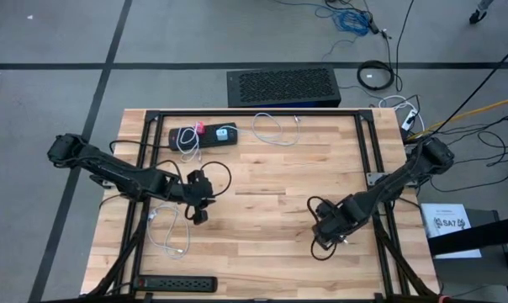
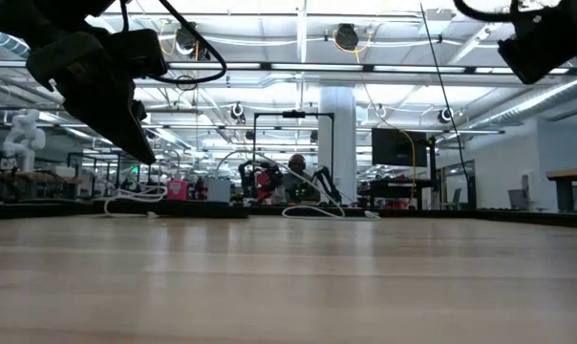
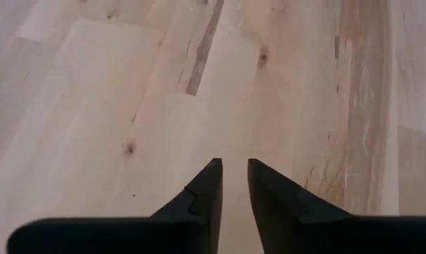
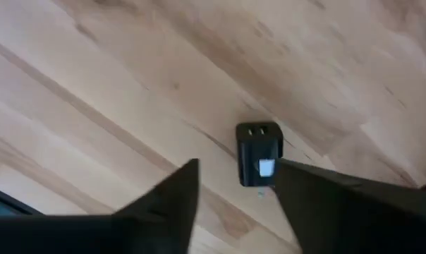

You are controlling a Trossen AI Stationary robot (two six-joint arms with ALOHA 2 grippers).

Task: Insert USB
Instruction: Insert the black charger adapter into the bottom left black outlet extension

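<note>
The right gripper (image 4: 230, 190) hangs with its fingers parted around nothing; just past one fingertip a small black charger block (image 4: 259, 154) lies flat on the table (image 1: 262, 244). The left gripper (image 3: 233, 180) hovers over bare wood, its fingers narrowly apart and empty. I'd say it's the pickup step; next the right fingers must straddle the block, then a white cable (image 1: 168, 229) by the left arm needs fetching

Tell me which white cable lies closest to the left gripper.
The white cable looped on the table just below the left gripper; the other two white cables lie along the far edge.
</note>
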